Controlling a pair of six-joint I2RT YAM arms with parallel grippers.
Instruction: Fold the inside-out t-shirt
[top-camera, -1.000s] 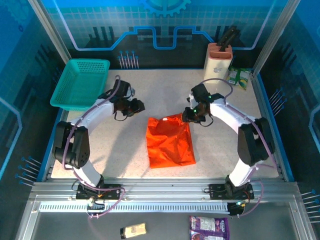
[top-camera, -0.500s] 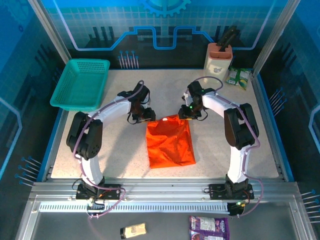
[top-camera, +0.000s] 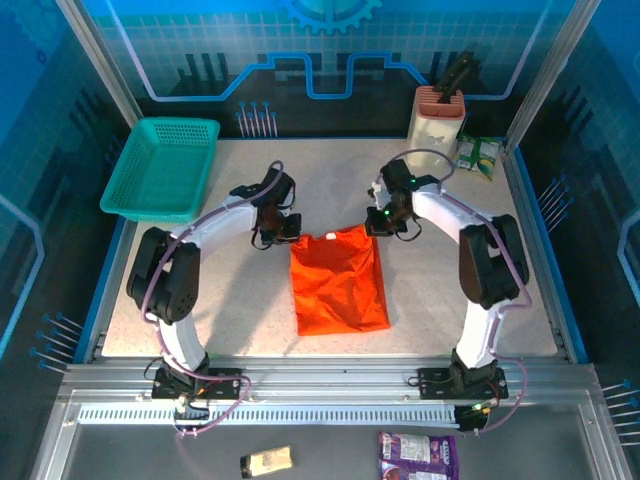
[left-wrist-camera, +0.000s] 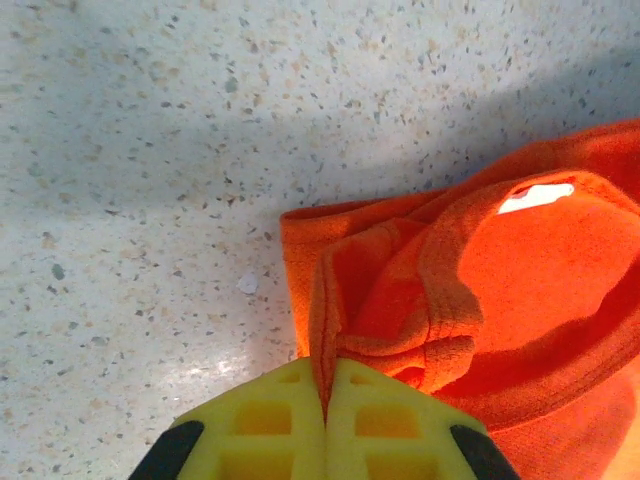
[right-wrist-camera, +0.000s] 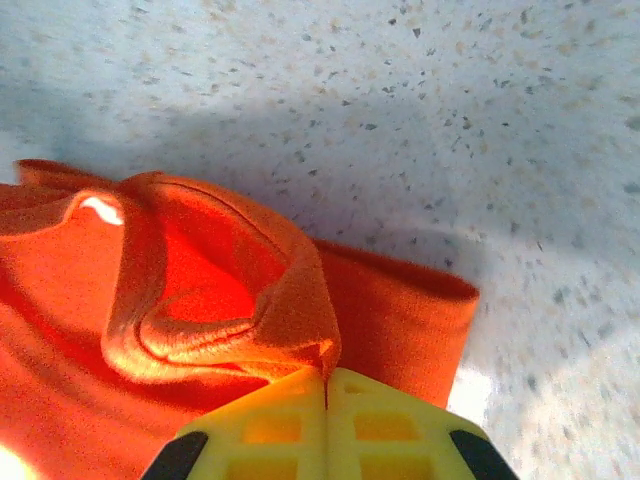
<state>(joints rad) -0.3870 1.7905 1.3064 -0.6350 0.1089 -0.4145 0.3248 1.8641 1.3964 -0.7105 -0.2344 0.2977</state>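
The orange t-shirt (top-camera: 338, 282) lies folded into a tall rectangle in the middle of the table. My left gripper (top-camera: 293, 233) is at its far left corner, shut on a fold of the cloth. In the left wrist view the yellow pads (left-wrist-camera: 270, 420) pinch the shirt's edge (left-wrist-camera: 325, 330), with the collar and a white tag (left-wrist-camera: 535, 197) to the right. My right gripper (top-camera: 375, 228) is at the far right corner, shut on the shirt as well. Cloth (right-wrist-camera: 300, 310) is clamped between the yellow pads (right-wrist-camera: 400, 425) in the right wrist view.
A teal mesh basket (top-camera: 162, 167) stands at the far left corner. A cream knife block (top-camera: 438, 122) and a green packet (top-camera: 480, 156) stand at the far right. Bare speckled table (top-camera: 230, 300) lies to either side of the shirt.
Both grippers have come in from the sides to the shirt's far corners and closed on the cloth. The shirt's far edge has shifted slightly.
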